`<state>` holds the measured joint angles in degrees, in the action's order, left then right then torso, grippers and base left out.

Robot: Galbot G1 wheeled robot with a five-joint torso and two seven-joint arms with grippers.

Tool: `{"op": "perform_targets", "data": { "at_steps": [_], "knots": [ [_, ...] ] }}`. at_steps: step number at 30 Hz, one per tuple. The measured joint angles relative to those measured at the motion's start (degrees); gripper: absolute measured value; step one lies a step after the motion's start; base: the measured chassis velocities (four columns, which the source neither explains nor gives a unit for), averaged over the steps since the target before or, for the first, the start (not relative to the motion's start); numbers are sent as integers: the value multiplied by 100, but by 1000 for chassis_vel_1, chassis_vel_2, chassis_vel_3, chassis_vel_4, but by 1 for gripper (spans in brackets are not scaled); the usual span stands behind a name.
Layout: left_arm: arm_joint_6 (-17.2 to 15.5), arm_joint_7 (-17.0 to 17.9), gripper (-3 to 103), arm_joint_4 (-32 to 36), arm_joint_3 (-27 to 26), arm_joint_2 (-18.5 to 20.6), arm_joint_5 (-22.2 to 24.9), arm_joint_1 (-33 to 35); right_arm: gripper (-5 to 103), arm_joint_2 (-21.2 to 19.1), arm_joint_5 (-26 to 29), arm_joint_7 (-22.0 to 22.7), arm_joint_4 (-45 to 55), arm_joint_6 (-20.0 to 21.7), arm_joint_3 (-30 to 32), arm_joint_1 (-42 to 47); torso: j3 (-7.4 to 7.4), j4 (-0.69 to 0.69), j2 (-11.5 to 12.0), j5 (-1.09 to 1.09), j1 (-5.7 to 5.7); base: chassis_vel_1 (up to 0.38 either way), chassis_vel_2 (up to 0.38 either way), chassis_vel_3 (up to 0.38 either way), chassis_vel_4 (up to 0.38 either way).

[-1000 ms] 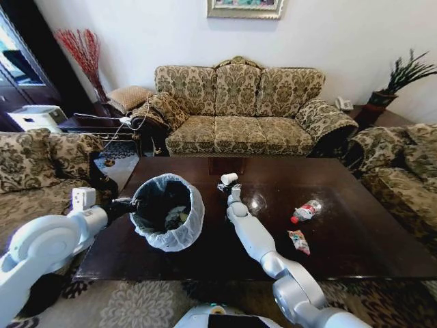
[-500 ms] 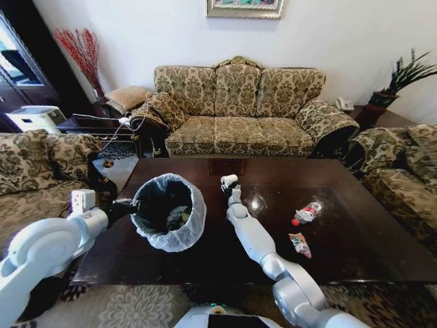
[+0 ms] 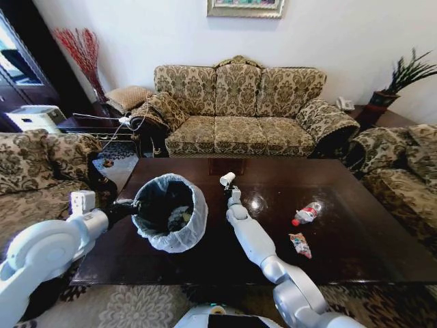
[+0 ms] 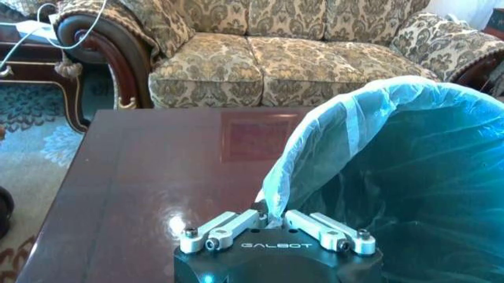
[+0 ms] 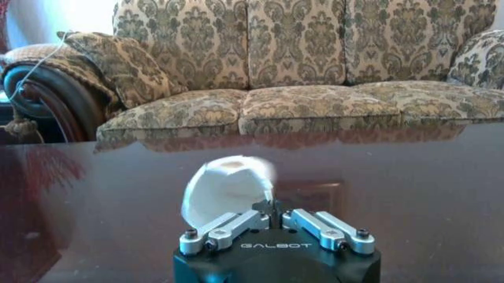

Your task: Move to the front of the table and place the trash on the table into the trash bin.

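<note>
Above table [image 3: 355, 239], right hand [image 3: 229, 186] clamps paper cup [image 3: 227, 179]; left hand [image 3: 130, 208] pinches trash bin [image 3: 191, 229].

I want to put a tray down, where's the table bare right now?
Bare: the table near edge, its right end, and the far strip facing the sofa. Crowded: the left, with the trash bin, and around the bottle and wrapper.

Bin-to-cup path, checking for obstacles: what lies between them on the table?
Head view: only bare glossy dark brown table separates the bag-lined black bin from the white paper cup.
</note>
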<state>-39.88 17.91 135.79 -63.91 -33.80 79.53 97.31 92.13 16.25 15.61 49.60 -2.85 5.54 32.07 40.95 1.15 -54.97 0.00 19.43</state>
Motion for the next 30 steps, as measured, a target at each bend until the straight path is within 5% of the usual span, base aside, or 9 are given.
{"op": "perform_targets", "data": {
  "at_steps": [8, 11, 20, 24, 27, 30],
  "knots": [
    [-11, 12, 0, -49, -18, 12, -19, 17, 0, -1, 7, -90, 659, -31, 0, 285, 1, 0, 0, -2, 1, 0, 0, 0, 0],
    [-137, 83, 0, -75, -192, 240, 146, 73, 0, -35, 40, -981, 1759, -814, 68, 784, 0, 2, 0, 2, 0, 0, 0, 0, 0],
    [-224, 334, 0, -489, -234, 972, 617, 21, 0, -590, 122, -1687, 4366, -1608, 290, 1882, 0, -2, 0, 2, 0, 0, 0, 0, 0],
    [-227, 343, 0, -673, -107, 1360, 620, 5, 0, -842, 584, -1957, 5521, -1337, 136, 2129, 0, -1, 0, 0, 0, 0, 0, 0, 0],
    [-233, 335, 0, -815, -74, 1739, 600, 5, 0, -1121, 1289, -2378, 6463, -650, -293, 2443, 0, 0, 0, -2, 0, 0, 0, 0, 0],
    [-234, 312, 0, -850, -67, 1929, 600, 1, 0, -1205, 1340, -2559, 6794, -477, -709, 2625, 0, 0, 0, 0, -1, 0, 0, 0, 0]
  ]
}}
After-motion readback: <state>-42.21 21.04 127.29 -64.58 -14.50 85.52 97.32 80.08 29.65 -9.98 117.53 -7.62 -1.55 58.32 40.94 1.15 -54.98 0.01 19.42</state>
